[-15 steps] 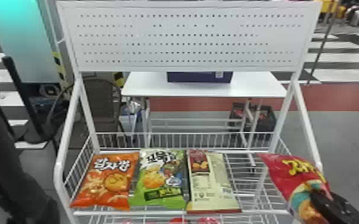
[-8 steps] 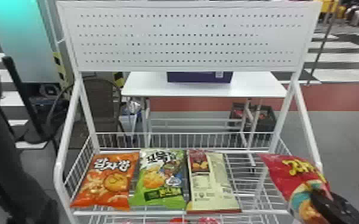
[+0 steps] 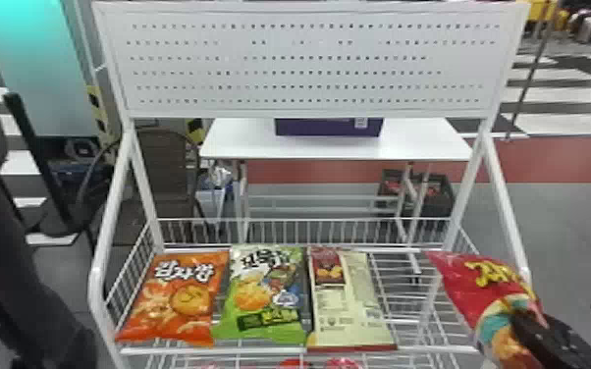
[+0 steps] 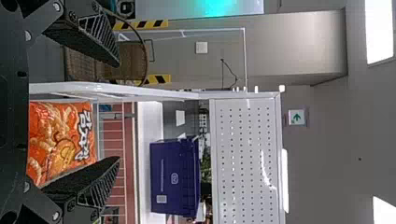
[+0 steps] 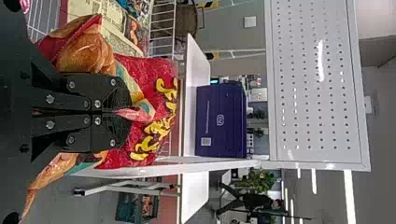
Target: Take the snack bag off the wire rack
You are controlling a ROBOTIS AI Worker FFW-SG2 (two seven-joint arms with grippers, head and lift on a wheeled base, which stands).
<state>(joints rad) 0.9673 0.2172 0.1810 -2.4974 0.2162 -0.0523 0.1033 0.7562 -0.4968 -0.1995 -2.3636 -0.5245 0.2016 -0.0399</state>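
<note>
At the right of the head view, my right gripper is shut on the red snack bag, which hangs at the right end of the wire rack. In the right wrist view the closed right gripper pinches a fold of the red bag. The left gripper stands open in the left wrist view, nothing between its fingertips, with the orange snack bag beyond it on the rack.
On the rack shelf lie an orange bag, a green bag and a cream bag. A white pegboard rises above. Behind stands a white table with a purple box. A person stands at the left.
</note>
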